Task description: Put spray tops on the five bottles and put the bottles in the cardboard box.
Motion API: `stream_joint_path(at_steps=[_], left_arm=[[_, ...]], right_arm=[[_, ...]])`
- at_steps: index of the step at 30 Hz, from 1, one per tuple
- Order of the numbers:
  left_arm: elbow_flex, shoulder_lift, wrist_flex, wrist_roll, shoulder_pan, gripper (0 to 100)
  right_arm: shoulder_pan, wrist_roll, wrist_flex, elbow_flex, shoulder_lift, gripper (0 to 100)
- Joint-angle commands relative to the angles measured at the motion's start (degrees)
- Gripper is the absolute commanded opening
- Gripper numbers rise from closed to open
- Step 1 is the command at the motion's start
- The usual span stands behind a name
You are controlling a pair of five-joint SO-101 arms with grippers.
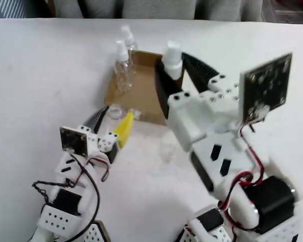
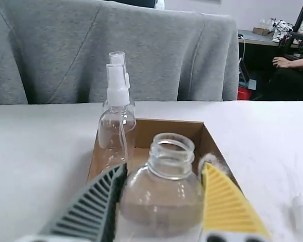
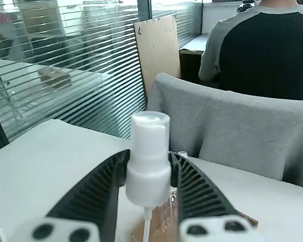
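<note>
My left gripper (image 2: 164, 169) is shut on a clear bottle (image 2: 161, 199) with a bare open neck, held upright between its grey and yellow fingers at the near left edge of the cardboard box (image 1: 141, 93). My right gripper (image 1: 171, 61) hangs above the box, shut on a white spray top (image 3: 149, 156) whose dip tube points down. A capped bottle (image 1: 123, 70) stands at the box's left side. A second capped bottle (image 1: 127, 38) stands just beyond it.
A small clear item (image 1: 166, 149) lies on the white table between the two arms, near the box's front edge. A grey-covered chair back (image 2: 116, 45) runs along the table's far side.
</note>
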Motion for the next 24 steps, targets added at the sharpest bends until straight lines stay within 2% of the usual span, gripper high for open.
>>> stream_joint_path(at_steps=[1,6,10,16,24], left_arm=[[-0.26,-1.45,1.93,-0.53,-0.40,5],[-0.26,-1.45,2.73,-0.70,-0.40,5],[-0.26,-1.45,2.73,-0.70,-0.48,5],[-0.26,-1.45,2.73,-0.70,-0.40,5],[-0.26,-1.45,2.73,-0.70,-0.84,5]], right_arm=[[-1.10,-0.53,-12.26,11.96,-5.93,1.7],[-1.71,-0.18,-36.97,28.66,-10.42,1.7],[-2.95,-0.18,-47.87,34.99,-9.80,1.7],[-3.12,-0.53,-58.51,40.00,-6.02,1.7],[-8.84,-0.62,-59.82,40.88,-2.07,1.7]])
